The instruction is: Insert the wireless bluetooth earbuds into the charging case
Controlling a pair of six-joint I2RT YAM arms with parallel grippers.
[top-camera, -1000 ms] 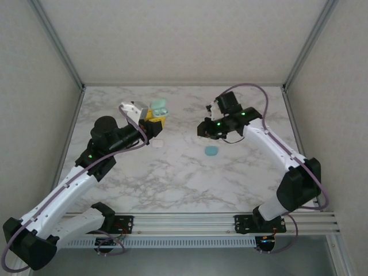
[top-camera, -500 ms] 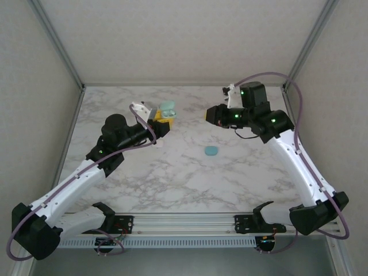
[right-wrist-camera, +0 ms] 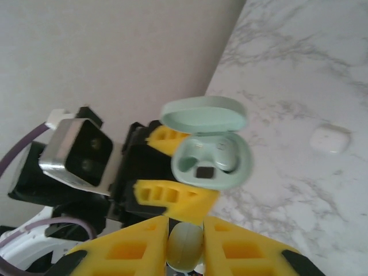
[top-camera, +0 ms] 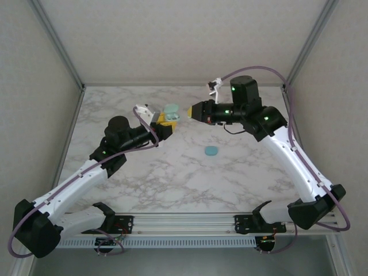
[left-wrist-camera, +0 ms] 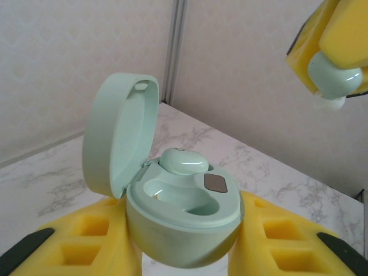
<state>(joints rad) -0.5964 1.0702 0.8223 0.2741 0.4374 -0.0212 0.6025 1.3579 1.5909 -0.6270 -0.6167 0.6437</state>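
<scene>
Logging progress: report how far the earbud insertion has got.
Done: one pale green plastic earbud sits in the open pale green pebble-shaped case, held by the left end effector. In hand: the right end effector grips a second pale green earbud. Remaining: seating it in the empty socket.

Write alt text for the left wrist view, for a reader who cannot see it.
The left gripper holds an open pale green charging case, one earbud seated in it and the slot beside it empty. At upper right, the right gripper pinches a second pale green earbud.
</scene>
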